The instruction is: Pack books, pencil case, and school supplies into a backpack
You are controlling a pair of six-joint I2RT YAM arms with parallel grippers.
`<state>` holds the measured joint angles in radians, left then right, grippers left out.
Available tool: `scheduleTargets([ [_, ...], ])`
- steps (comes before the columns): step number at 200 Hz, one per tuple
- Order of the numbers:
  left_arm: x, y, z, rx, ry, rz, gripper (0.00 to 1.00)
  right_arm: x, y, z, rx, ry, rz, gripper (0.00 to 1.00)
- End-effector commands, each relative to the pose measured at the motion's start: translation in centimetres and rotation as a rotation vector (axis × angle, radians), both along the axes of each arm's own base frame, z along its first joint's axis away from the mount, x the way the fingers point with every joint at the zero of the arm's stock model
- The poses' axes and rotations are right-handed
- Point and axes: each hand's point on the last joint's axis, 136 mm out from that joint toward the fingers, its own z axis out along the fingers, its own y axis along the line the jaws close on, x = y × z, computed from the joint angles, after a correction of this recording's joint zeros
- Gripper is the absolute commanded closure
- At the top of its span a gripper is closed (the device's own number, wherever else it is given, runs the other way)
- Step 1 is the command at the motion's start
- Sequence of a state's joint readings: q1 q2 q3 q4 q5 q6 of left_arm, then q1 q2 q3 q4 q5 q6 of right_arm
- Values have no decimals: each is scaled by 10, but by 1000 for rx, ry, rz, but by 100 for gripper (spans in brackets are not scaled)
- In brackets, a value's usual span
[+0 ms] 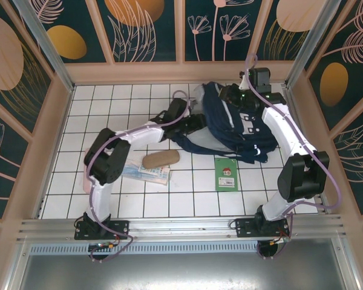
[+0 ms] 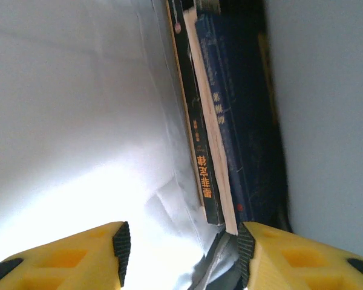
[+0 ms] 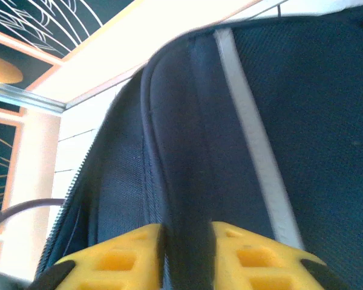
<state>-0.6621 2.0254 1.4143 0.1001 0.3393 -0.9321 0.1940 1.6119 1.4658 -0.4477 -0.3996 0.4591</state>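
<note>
The backpack [image 1: 230, 134] lies on the far right part of the white tiled table [image 1: 187, 194], with its opening turned toward the left.

**Left arm.** The upper link is raised from the base at the near edge. The elbow is bent over the left part of the table, and the forearm is extended to the right and away. The left gripper [image 2: 181, 257] is thereby placed at the backpack opening. In the left wrist view the jaws are seen partly open, and nothing is held between the fingers [image 2: 78, 263]. Ahead of them, against the pale grey lining [image 2: 78, 109], a black book [image 2: 201, 163] with orange characters and a navy blue book [image 2: 230, 121] are stowed side by side, touching.

**Right arm.** The elbow is held near the right edge of the table. The forearm is directed away and slightly left, and the wrist is positioned over the far side of the backpack. In the right wrist view a raised fold [image 3: 184, 181] of navy fabric passes between the fingers [image 3: 118, 260] of the right gripper [image 3: 187, 254] and fills the gap. Whether the fold is clamped or merely flanked cannot be determined. A white stripe [image 3: 254, 139] runs beside the fold.

**Items outside the backpack.** A green booklet [image 1: 226, 174] lies flat just in front of the backpack. A brown pencil case [image 1: 161, 159] and a clear packet [image 1: 146, 174] lie just beside each other, near the left elbow.
</note>
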Motion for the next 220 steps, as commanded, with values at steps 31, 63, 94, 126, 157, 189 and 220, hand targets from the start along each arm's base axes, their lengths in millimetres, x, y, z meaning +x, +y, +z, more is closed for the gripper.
scheduleTargets([
  [31,-13,76,24,119,-63,117,42,-18,2,-13,-155,-30,-46,44],
  [63,-27,112,36,158,-70,163,41,-39,15,-33,-180,2,-28,42],
  [94,-46,116,42,147,-60,122,39,-76,13,-60,-201,63,-48,36],
  [126,-67,103,35,135,-30,61,38,-126,-3,-97,-203,147,-90,32],
  [157,-90,76,22,135,-4,-12,38,-172,-27,-136,-217,237,-151,25],
  [189,-105,63,9,131,24,-40,38,-205,-37,-181,-205,309,-165,19],
  [220,-112,68,2,147,34,-35,38,-222,-34,-214,-155,369,-160,18],
])
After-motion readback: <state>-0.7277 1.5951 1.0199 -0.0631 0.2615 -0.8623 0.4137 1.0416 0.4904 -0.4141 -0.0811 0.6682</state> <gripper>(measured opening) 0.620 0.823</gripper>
